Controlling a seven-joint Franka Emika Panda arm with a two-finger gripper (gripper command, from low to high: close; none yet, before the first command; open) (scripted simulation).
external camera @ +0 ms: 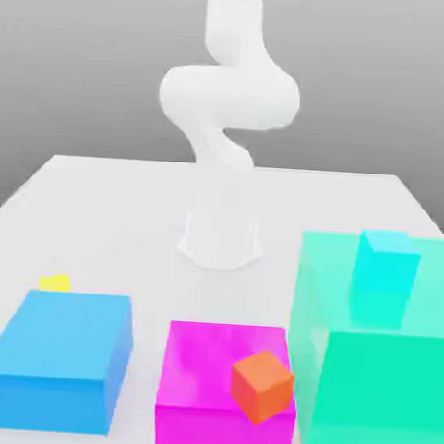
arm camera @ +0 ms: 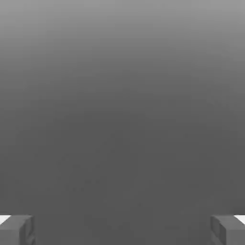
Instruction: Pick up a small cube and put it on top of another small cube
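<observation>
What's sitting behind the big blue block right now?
Behind the blue block, the small yellow cube peeks over its far top edge, resting on the white table. Just its upper part shows; the block covers its lower part and the table beneath it.

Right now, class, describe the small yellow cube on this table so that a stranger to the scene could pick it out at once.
Start at the big blue block at the exterior view's near left of the white table. Just behind its far edge, towards its left corner, peeks the yellow cube. It is the smallest block there and the only yellow one; the orange cube and cyan cube sit on bigger blocks.
</observation>
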